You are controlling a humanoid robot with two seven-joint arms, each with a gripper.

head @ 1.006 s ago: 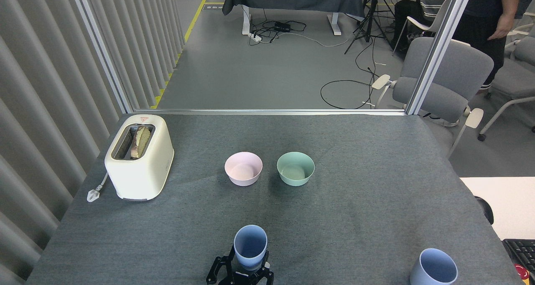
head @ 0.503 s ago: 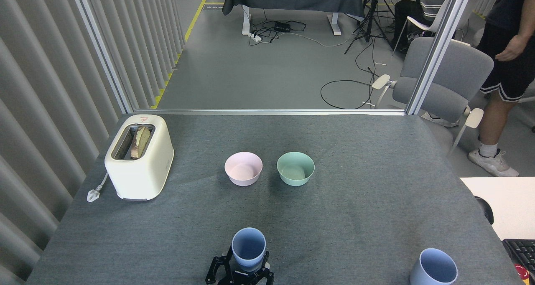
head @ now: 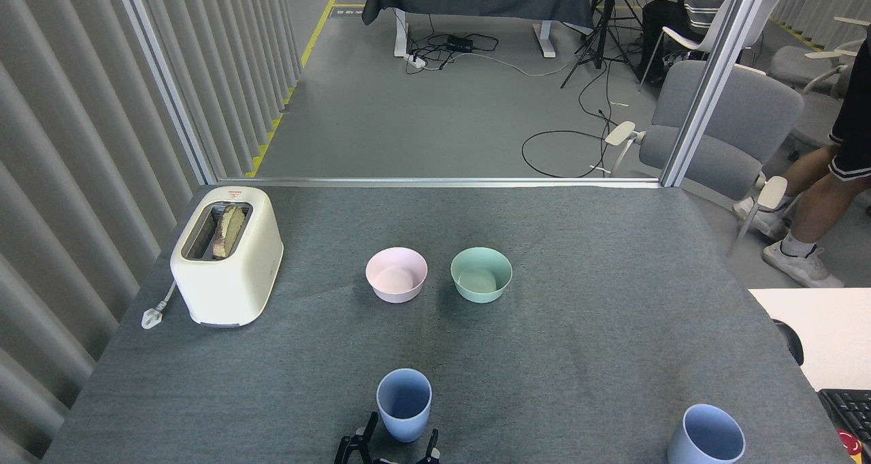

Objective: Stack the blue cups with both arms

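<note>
Pale-blue matte tumbler [head: 404,404] stands upright between your hand's [head: 388,448] spread fingers, apparently ungripped. Its twin [head: 705,435] waits well off to that hand's right. Next: back the open hand away.

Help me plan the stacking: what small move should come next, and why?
Probably bring the right arm in toward the far-right blue cup. It stands upright near the table corner with no gripper near it. The centre blue cup also stands upright, with the left gripper low behind it, fingers spread either side of its base and seemingly not clamping.
</note>
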